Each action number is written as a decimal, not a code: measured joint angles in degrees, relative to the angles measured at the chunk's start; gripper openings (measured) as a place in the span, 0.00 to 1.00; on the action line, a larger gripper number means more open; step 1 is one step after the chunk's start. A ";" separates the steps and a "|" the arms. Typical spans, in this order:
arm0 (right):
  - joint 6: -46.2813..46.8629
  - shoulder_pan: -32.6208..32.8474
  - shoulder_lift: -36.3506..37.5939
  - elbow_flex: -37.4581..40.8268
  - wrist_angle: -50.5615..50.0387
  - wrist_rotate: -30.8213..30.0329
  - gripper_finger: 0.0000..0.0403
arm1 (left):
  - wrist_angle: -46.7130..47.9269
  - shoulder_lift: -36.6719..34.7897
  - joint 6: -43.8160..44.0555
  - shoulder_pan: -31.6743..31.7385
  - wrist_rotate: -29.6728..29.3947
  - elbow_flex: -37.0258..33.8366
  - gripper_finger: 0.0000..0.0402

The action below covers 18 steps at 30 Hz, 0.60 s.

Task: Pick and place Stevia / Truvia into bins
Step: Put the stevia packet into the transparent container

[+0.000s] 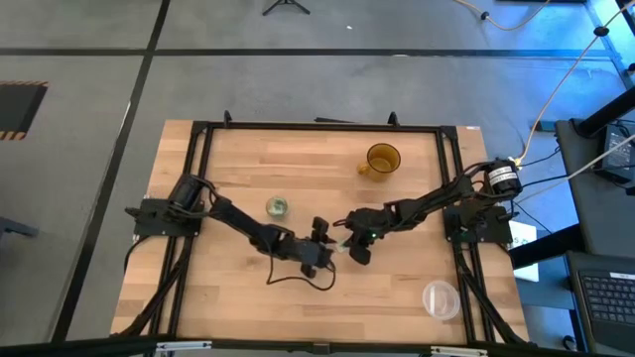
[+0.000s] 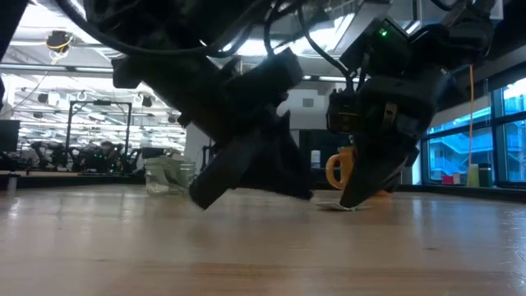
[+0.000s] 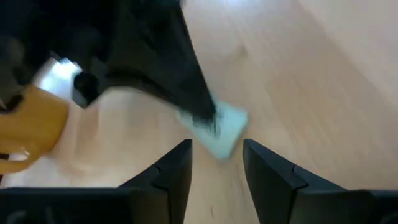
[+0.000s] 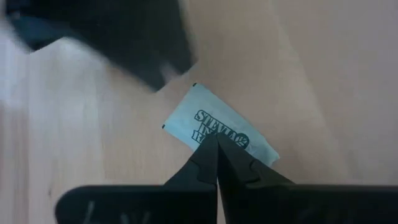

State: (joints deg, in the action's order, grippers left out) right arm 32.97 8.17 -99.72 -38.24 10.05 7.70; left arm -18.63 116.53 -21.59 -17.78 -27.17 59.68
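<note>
Right gripper (image 4: 217, 163) down at mid-table, fingers pressed together, tips touching Stevia packet (image 4: 219, 126) lying flat on wood, left gripper (image 3: 216, 163) just beside, fingers apart, glass cup (image 1: 278, 206) well off behind.

Light wood-plank table (image 1: 238, 288) in a black frame. On it sat a small clear glass cup (image 1: 278, 206) left of centre, amber mug (image 1: 381, 160) at the far side, clear plastic container (image 1: 441, 298) near-right, Stevia packet (image 4: 219, 132) flat mid-table.
</note>
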 joint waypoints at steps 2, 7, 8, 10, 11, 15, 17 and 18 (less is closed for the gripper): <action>0.68 0.02 0.00 0.02 0.24 1.25 0.00 | 3.33 0.17 -2.69 0.04 0.77 0.66 0.36; 1.39 -0.02 0.00 0.02 0.41 1.53 0.00 | 2.65 0.95 -6.80 -0.04 0.18 0.97 0.37; 1.42 -0.02 0.00 0.02 0.42 1.50 0.00 | 1.94 1.21 -6.62 0.04 -0.33 1.03 0.36; 1.48 -0.02 0.00 0.04 0.62 1.50 0.00 | 1.65 1.29 -6.61 0.22 -1.19 1.05 0.36; 1.50 -0.02 0.00 0.04 0.72 1.53 0.00 | 1.64 1.29 -6.90 0.38 -0.43 1.03 0.36; 2.23 -0.02 -0.09 0.08 1.97 1.60 0.00 | 1.73 1.33 -10.08 0.74 3.01 1.03 0.36; 2.84 -0.02 -0.09 0.09 2.23 1.58 0.00 | 1.75 1.33 -11.15 0.92 3.28 1.05 0.36; 2.84 -0.02 -0.09 0.09 2.24 1.57 0.00 | 1.93 1.33 -11.29 1.10 4.22 1.03 0.36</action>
State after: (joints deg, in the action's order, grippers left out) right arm 35.81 8.14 -99.81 -38.15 12.28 9.27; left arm -16.70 117.86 -32.88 -16.69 -22.96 60.71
